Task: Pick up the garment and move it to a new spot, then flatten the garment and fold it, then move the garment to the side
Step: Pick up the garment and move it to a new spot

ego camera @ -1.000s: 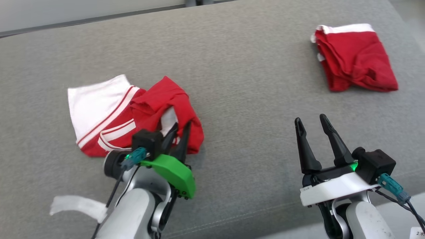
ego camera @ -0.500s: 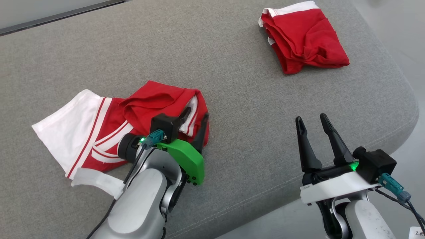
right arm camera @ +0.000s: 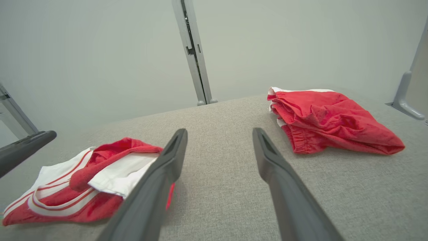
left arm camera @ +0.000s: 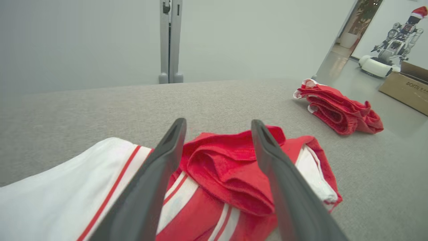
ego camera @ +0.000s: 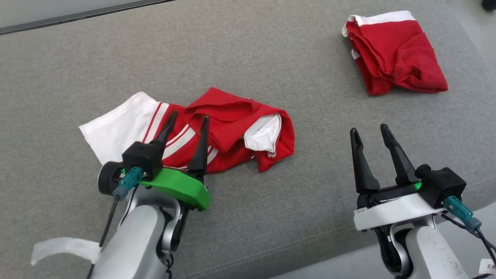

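The garment (ego camera: 228, 116), red with white panels and stripes, lies crumpled on the grey padded surface (ego camera: 271, 201) left of centre. My left gripper (ego camera: 188, 116) stands open over its near left part, fingers apart with nothing pinched between them. In the left wrist view the two fingers (left arm camera: 160, 167) frame a red fold of the garment (left arm camera: 230, 164). My right gripper (ego camera: 369, 129) is open and empty above bare surface at the lower right. The right wrist view has the garment (right arm camera: 110, 157) at the left of my right gripper (right arm camera: 219, 132).
A second red garment (ego camera: 395, 50) lies folded at the far right (left arm camera: 337, 107) (right arm camera: 327, 117). The surface's rounded front edge (ego camera: 317, 259) runs along the lower right, with floor beyond. A cardboard box (left arm camera: 404, 88) sits on the floor far right. A metal post (right arm camera: 194, 53) stands behind.
My left gripper has gone from shut on the garment to open, letting it go. The garment now lies spread wider. The head camera has shifted; the right gripper stays open.
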Tool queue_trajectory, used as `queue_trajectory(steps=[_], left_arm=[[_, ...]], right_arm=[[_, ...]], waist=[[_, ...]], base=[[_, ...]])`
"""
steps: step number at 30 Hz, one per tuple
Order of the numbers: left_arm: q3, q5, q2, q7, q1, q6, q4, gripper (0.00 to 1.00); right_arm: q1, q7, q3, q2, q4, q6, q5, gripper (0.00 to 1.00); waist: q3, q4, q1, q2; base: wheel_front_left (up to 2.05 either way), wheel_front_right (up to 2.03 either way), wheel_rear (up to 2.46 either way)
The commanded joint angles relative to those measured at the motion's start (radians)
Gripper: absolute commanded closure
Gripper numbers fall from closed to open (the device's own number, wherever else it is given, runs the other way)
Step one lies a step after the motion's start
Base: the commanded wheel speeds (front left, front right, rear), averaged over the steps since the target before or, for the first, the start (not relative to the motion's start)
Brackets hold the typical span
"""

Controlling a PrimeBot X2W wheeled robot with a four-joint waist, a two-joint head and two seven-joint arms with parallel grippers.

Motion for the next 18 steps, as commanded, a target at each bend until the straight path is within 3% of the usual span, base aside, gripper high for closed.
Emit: queue_trajectory(steps=[1,9,18], left_arm=[[0.031,-0.010,0.025,-0.021,0.029,0.026,-0.032,0.00],[0.168,-0.039,0.103,-0.083,0.113,0.103,-0.129,0.00],[0.287,-0.041,0.178,-0.122,0.227,0.133,-0.205,0.00]], right_arm=[[-0.014,0.005,-0.002,-0.001,-0.002,-0.001,-0.015,0.00],[-0.017,0.022,-0.005,-0.002,0.007,-0.001,-0.046,0.00],[0.012,0.033,-0.008,-0.004,0.035,-0.001,-0.053,0.00]], waist=[[-0.037,0.071,0.0000,0.0000],[-0.076,0.141,0.0000,0.0000],[-0.130,0.176,0.0000,0.0000]], base=[[0.00,0.00,0.00],[0.00,0.00,0.00],[0.00,0.00,0.00]])
